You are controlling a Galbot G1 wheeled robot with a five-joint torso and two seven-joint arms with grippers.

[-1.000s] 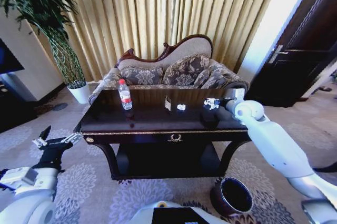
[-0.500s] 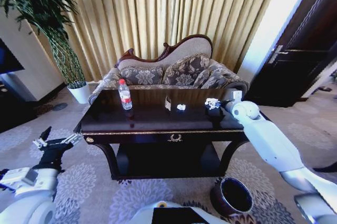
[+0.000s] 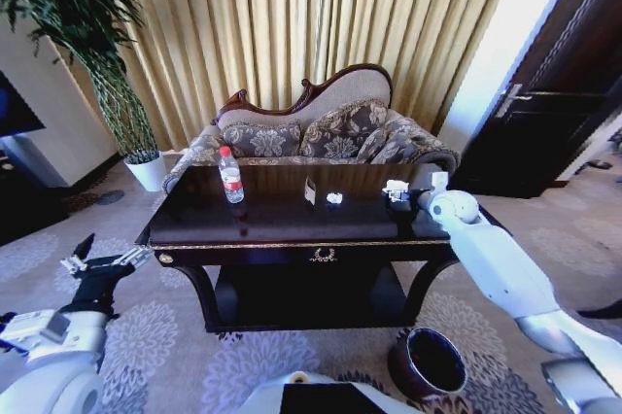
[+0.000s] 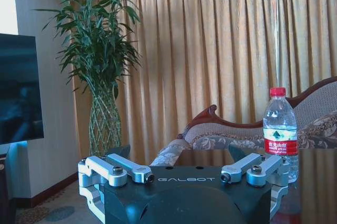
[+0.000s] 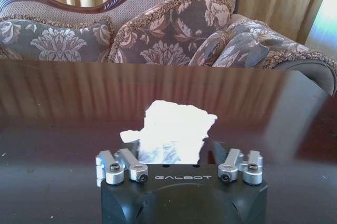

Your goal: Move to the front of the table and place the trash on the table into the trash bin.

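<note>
Head view: the large glossy black-brown wooden bench [image 3: 282, 224] with gold trim and a lower shelf stands directly ahead, in front of a patterned sofa [image 3: 311, 137] and gold curtains. On the bench's left part stands the small clear plastic bottle [image 3: 231, 177] with a red label, upright and capped; the left wrist view shows the cap as red. Near the middle of the bench top lies a tiny white paper-like scrap [image 3: 334, 198], just beside a small dark upright card [image 3: 311, 190]. The right arm reaches over the bench's right end, and the right end effector [image 3: 397, 192] sits just above the surface at a crumpled white paper scrap [image 3: 394, 186]. In the right wrist view this crumpled white paper scrap [image 5: 171, 134] lies between the fingers of the right end effector [image 5: 180, 155], which stand partly apart on either side of it; whether they press on it cannot be told. The left end effector [image 3: 102, 263] hangs low beside the bench's left front corner, fingers spread wide and holding nothing; the left wrist view confirms this. The small round dark brown trash bin [image 3: 428, 363] stands on the carpet by the bench's right front leg, far below the bench top, and its black inside shows no contents.
</note>
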